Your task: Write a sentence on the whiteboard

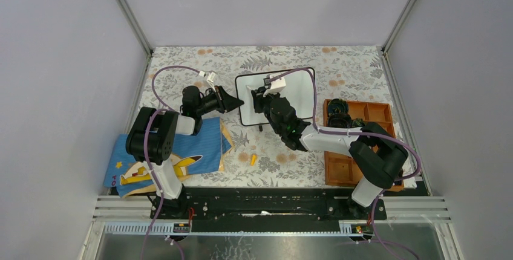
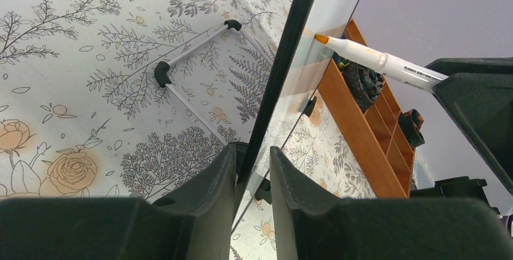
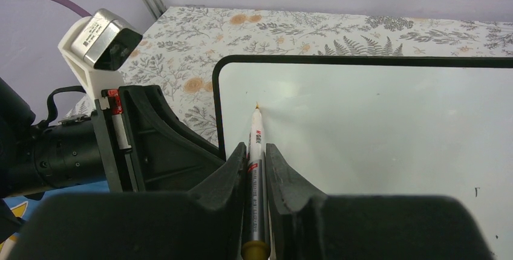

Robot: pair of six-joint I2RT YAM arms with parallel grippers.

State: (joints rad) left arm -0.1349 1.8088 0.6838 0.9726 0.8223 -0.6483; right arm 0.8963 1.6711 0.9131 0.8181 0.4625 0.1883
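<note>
- Nearest the overhead camera, my left arm (image 1: 151, 142) and right arm (image 1: 363, 151) both reach forward to 1 target.
- The whiteboard (image 1: 299, 91) appears propped at a tilt between the 2 grippers. Its face is blank ahead of the right one, and I see no sentence on it yet.
- My left gripper (image 2: 253, 157) is part open around the board's black frame at the edge nearest it.
- My right gripper (image 3: 255, 151) is closed on the marker (image 3: 256, 136).
- The marker's long axis runs straight ahead out of the fingers. Its orange tip (image 3: 258, 106) seems to touch the board near the corner beside the left gripper. I judge the stroke must run to the right gripper's right.
- Red print on the barrel is too small for me to read.
</note>
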